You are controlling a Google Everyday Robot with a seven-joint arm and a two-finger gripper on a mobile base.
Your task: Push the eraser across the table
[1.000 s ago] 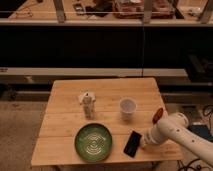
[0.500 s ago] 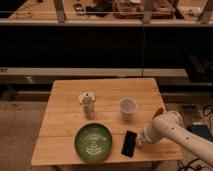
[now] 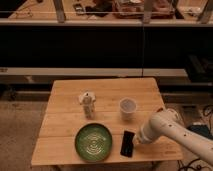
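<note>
this is looking like a robotics lab or test space rather than a home. a white robot arm (image 3: 170, 127) is reaching in over the right edge of a light wooden planked table (image 3: 65, 107), its gripper (image 3: 136, 141) sitting closed near the front right corner, just beside a flat black rectangular eraser (image 3: 128, 143). the table is standing alone on a speckled grey floor (image 3: 20, 135). behind its far edge a dark partition with pale metal rails (image 3: 75, 71) is spanning the room, and a cluttered upper ledge (image 3: 130, 7) is showing above.
</note>
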